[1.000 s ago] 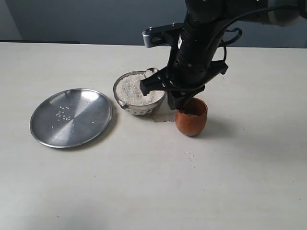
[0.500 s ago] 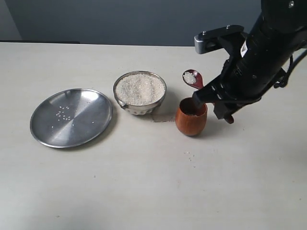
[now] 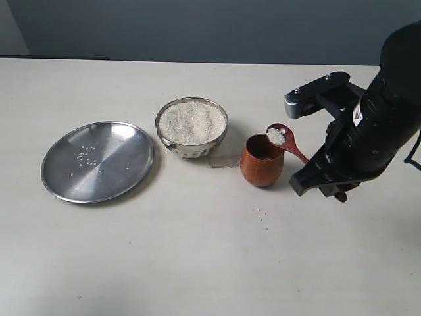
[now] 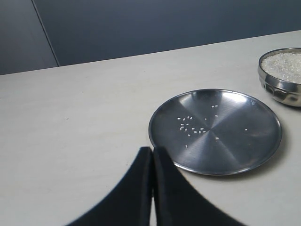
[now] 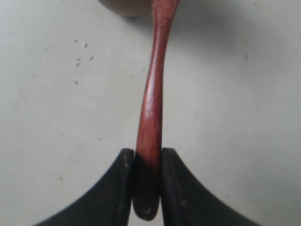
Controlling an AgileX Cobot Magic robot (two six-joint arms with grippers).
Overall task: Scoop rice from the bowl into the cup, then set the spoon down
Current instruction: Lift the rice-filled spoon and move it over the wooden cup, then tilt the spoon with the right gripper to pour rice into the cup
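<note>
The steel bowl (image 3: 192,128), heaped with white rice (image 3: 193,122), stands mid-table; its edge also shows in the left wrist view as the bowl (image 4: 282,77). To its right stands the reddish-brown wooden cup (image 3: 262,160). My right gripper (image 3: 316,176) is shut on the handle of the wooden spoon (image 3: 289,143), whose head holds a little rice just above the cup's right rim. The right wrist view shows the spoon (image 5: 153,108) clamped by my right gripper (image 5: 148,160). My left gripper (image 4: 152,155) is shut and holds nothing, near the plate.
A wide flat steel plate (image 3: 72,178) with several stray grains lies left of the bowl, also seen as the plate (image 4: 244,150). A few loose grains (image 3: 260,212) lie on the table in front of the cup.
My right arm swung from over the bowl to the right of the cup, carrying the spoon with rice. The spoon head moved from the bowl to just above the cup's right rim.
</note>
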